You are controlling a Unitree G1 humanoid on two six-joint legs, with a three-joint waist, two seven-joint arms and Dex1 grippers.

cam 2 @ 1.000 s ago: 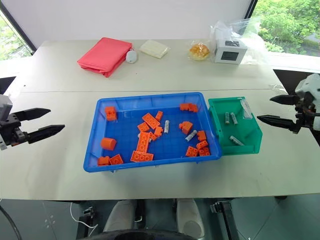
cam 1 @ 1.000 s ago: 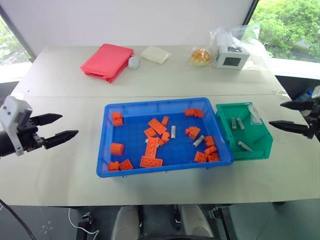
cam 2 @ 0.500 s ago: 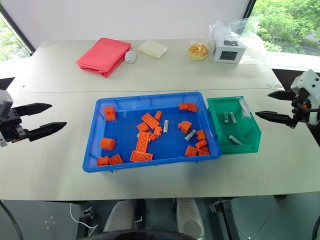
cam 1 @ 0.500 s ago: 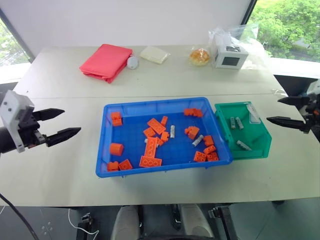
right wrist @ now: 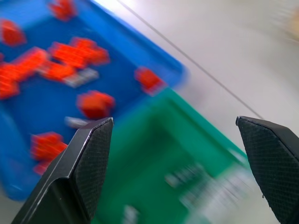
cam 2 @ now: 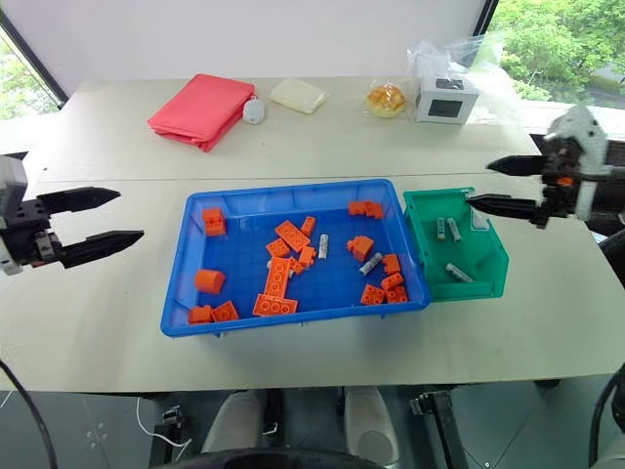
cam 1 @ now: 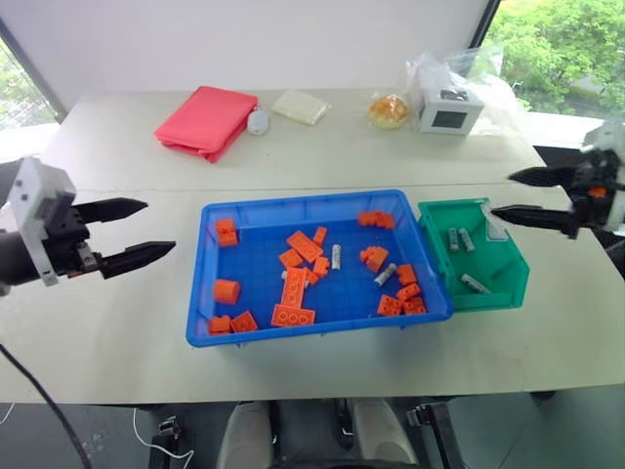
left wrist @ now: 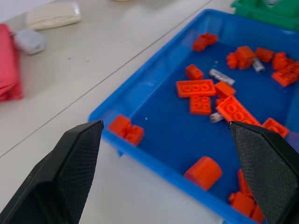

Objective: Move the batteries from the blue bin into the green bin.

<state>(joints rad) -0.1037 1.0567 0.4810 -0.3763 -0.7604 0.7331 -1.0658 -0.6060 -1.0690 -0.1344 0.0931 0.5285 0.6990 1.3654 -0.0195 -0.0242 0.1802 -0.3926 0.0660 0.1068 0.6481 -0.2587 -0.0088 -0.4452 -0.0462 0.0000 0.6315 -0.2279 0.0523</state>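
Note:
The blue bin (cam 1: 260, 264) sits mid-table with orange bricks (cam 1: 295, 289) scattered in it. Among them lie silver batteries (cam 1: 337, 257), one more (cam 1: 387, 275) toward the right end. The green bin (cam 1: 500, 284) touches the blue bin's right end and holds three batteries (cam 1: 456, 239). My left gripper (cam 1: 160, 226) hovers open and empty above the table, left of the blue bin. My right gripper (cam 1: 501, 192) is open and empty above the green bin's far right edge. In the left wrist view the blue bin (left wrist: 140, 100) and a battery (left wrist: 222, 76) lie ahead.
At the table's far side lie a red cloth (cam 1: 207, 119), a small white object (cam 1: 260, 121), a pale packet (cam 1: 304, 106), bagged bread (cam 1: 389, 111) and a white box (cam 1: 449, 110) beside a plastic bag. Bare table surrounds both bins.
My right gripper has swung left from beside the green bin to above its far right edge. My left gripper has moved right, closer to the blue bin. Both stay open.

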